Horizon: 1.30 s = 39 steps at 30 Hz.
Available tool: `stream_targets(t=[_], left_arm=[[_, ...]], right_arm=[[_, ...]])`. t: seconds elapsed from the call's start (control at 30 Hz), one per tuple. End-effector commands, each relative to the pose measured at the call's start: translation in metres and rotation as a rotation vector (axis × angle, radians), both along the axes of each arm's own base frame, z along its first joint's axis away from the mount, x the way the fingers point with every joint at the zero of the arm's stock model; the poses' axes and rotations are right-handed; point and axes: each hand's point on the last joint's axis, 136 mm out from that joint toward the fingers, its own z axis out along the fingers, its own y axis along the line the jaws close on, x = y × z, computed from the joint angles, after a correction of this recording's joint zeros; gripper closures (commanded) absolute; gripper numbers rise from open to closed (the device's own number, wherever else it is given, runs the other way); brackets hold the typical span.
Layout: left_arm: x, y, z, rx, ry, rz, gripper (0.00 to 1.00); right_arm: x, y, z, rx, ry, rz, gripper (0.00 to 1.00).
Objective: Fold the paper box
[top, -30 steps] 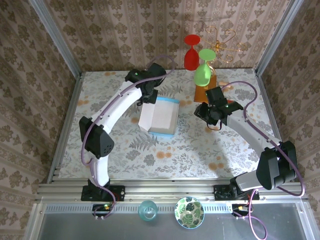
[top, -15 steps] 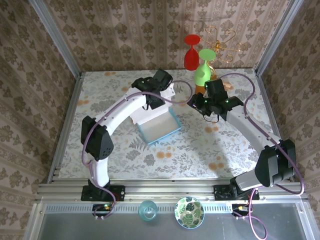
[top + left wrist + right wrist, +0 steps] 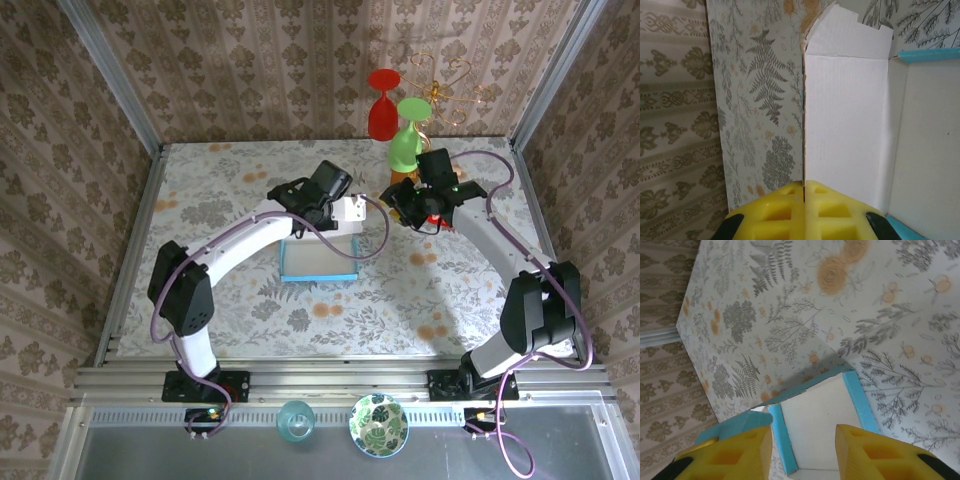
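Both arms (image 3: 240, 245) are white with black joints (image 3: 185, 300), purple cables (image 3: 383, 228) and yellow gridded fingers (image 3: 780, 210).

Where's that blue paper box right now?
In the overhead view the paper box sits near the middle of the table, its white flap pinched by the left hand; the right hand hovers open by its far right corner.

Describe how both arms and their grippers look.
Left arm and right arm: white curved links, black joint housings, a purple cable looped along each. Left gripper and right gripper: yellow fingers with grid-like recesses, black at the base.
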Motion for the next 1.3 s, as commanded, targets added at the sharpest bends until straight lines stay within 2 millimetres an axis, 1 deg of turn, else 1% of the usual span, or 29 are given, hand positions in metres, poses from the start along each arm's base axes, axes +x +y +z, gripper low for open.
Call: stream_targets(t=[0.0, 0.07, 0.1, 0.13, 0.17, 0.27, 0.33, 0.37, 0.43, 0.53, 0.63, 0.8, 0.9, 1.03, 1.17, 1.27], left_arm=[[-0.003, -0.003, 0.021, -0.038, -0.037, -0.051, 1.0], [-0.004, -0.003, 0.022, -0.046, -0.016, -0.066, 1.0], [-0.004, -0.001, 0.023, -0.051, -0.009, -0.069, 1.0], [-0.004, 0.0, 0.023, -0.059, 0.002, -0.072, 1.0], [-0.005, 0.0, 0.024, -0.069, 0.015, -0.076, 1.0], [-0.008, 0.002, 0.024, -0.096, 0.054, -0.083, 1.0], [-0.009, 0.004, 0.023, -0.108, 0.076, -0.088, 1.0], [-0.008, 0.006, 0.022, -0.115, 0.086, -0.087, 1.0], [-0.009, 0.007, 0.021, -0.125, 0.103, -0.092, 1.0], [-0.008, 0.006, 0.02, -0.137, 0.12, -0.096, 1.0], [-0.007, 0.005, 0.019, -0.14, 0.127, -0.094, 1.0], [-0.007, 0.004, 0.018, -0.15, 0.138, -0.092, 1.0], [-0.007, 0.004, 0.017, -0.152, 0.141, -0.087, 1.0], [-0.006, 0.004, 0.016, -0.155, 0.14, -0.079, 1.0], [-0.005, 0.002, 0.016, -0.16, 0.142, -0.074, 1.0], [-0.004, 0.002, 0.016, -0.165, 0.143, -0.069, 1.0]], right_arm=[[0.008, 0.008, 0.015, -0.098, -0.264, 0.207, 0.59], [0.001, 0.004, 0.015, -0.186, -0.428, 0.314, 0.58], [-0.003, 0.002, 0.013, -0.219, -0.493, 0.343, 0.58], [-0.005, -0.001, 0.015, -0.253, -0.571, 0.361, 0.56], [-0.008, -0.002, 0.014, -0.284, -0.642, 0.388, 0.55], [-0.007, 0.0, 0.008, -0.361, -0.798, 0.445, 0.52], [-0.001, 0.005, 0.007, -0.38, -0.851, 0.484, 0.52], [0.003, 0.01, -0.003, -0.373, -0.836, 0.515, 0.52], [0.007, 0.022, -0.01, -0.362, -0.834, 0.582, 0.52], [0.007, 0.04, -0.016, -0.376, -0.854, 0.668, 0.51], [0.006, 0.055, -0.017, -0.385, -0.876, 0.738, 0.51], [0.01, 0.065, -0.023, -0.41, -0.872, 0.793, 0.5], [0.012, 0.073, -0.026, -0.4, -0.86, 0.83, 0.52], [0.011, 0.08, -0.034, -0.405, -0.84, 0.869, 0.6], [0.011, 0.081, -0.04, -0.417, -0.817, 0.878, 0.73], [0.014, 0.081, -0.04, -0.442, -0.811, 0.868, 0.81]])
